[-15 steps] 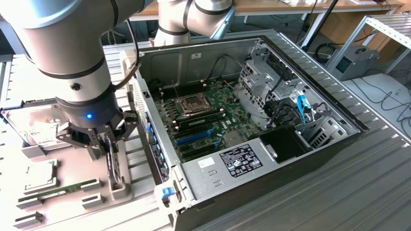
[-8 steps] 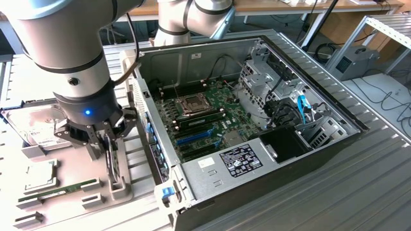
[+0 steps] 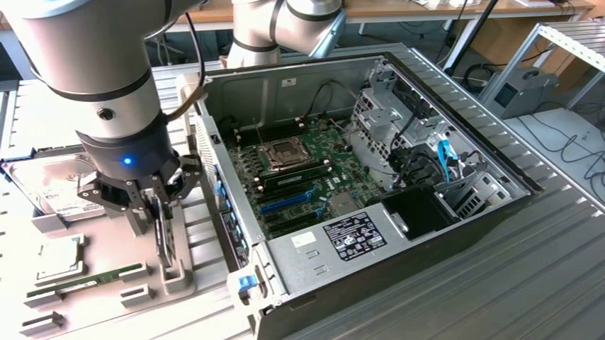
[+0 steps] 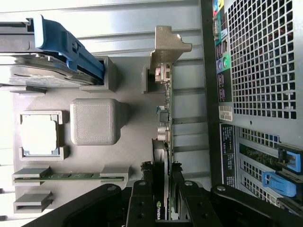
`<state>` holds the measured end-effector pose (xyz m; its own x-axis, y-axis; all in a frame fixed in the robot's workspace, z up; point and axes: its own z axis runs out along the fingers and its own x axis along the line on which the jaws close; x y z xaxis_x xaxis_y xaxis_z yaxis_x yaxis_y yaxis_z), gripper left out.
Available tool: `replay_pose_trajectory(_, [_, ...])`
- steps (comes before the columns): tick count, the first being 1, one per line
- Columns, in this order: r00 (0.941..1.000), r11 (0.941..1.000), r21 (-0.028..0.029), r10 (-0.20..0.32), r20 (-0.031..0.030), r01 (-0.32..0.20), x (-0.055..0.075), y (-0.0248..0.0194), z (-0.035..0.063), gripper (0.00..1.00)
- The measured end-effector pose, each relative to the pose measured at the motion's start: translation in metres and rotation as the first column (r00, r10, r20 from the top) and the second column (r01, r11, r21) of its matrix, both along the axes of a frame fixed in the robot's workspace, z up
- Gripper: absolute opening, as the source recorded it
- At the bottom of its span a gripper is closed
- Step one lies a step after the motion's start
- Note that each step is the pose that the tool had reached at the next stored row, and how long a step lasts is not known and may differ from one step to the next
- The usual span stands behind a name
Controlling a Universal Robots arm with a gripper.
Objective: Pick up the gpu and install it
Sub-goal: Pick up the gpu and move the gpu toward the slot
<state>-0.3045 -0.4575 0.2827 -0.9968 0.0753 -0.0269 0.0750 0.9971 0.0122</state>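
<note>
Black gripper [image 4: 163, 187] fingers [image 4: 142, 201] sit drawn in narrow against both faces of the gpu [image 4: 165, 132], which stands on edge in a slot of the gray holder tray [image 4: 137, 123], just left of the open computer case [image 3: 378, 177] in the exterior view. Seen from there, the gripper [image 3: 159, 212] hangs straight down over the card [image 3: 170, 244]. The card's long axis runs near to far, parallel to the perforated case wall [image 4: 265, 56]. Its silvery bracket [image 4: 168, 45] is at the far end, toward the hard drive [image 4: 42, 71]. The tray [image 3: 180, 280] also holds a square processor chip [image 4: 40, 135] in its own pocket and a green RAM stick [image 4: 71, 176] lying between two clips. The hard drive [image 3: 57, 188] rests at the far end. Inside the case a motherboard [image 3: 302, 163] lies exposed.
</note>
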Motion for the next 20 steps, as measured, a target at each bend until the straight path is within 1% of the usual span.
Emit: replay_pose_trajectory(20, [1.0, 1.0, 0.0001, 0.0, 0.0, 0.0, 0.0, 0.0, 0.0165, 0.26])
